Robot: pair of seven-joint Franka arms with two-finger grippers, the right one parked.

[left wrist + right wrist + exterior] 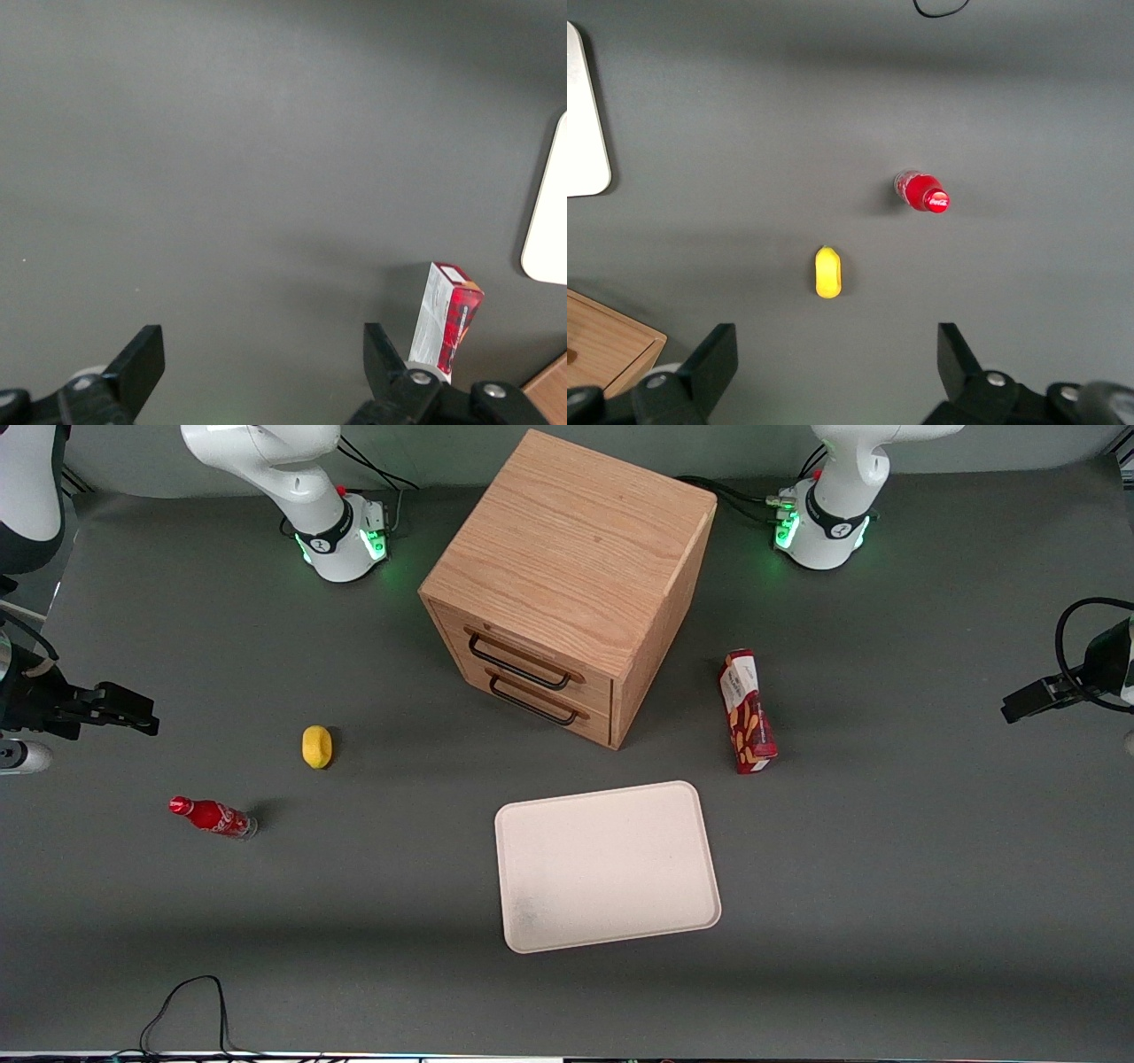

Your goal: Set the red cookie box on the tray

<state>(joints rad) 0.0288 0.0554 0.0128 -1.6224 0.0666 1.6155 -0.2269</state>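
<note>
Gripper (257, 363): left arm's, hanging high above bare table (886, 868) at the working arm's end, well apart from everything; fingers (142, 359) spread wide, nothing between them.

Red cookie box (747, 710): lying flat on the table beside the wooden drawer cabinet (567, 584), a little farther from the front camera than the tray (607, 865), near one of its corners but not touching it. Long axis runs roughly from the robots' side toward the front camera, slightly slanted. The white end panel faces away from that camera; the end nearer the tray is red with cookie pictures. In the wrist view the box (447, 323) sits off to one side of the fingers, not between them.

Tray: cream-white, nothing on it, flat on the table in front of the cabinet's drawers.

Step in hand, as I judge it: the approach, the box being untouched. To do it well, centre the gripper over the middle of the box, turn the wrist so the fingers close across the narrow width, then descend straight. A mid-length grasp should keep the light cardboard level and uncrushed.

Other items: yellow lemon-like object (317, 746) and small red soda bottle (213, 817), both toward the parked arm's end.
</note>
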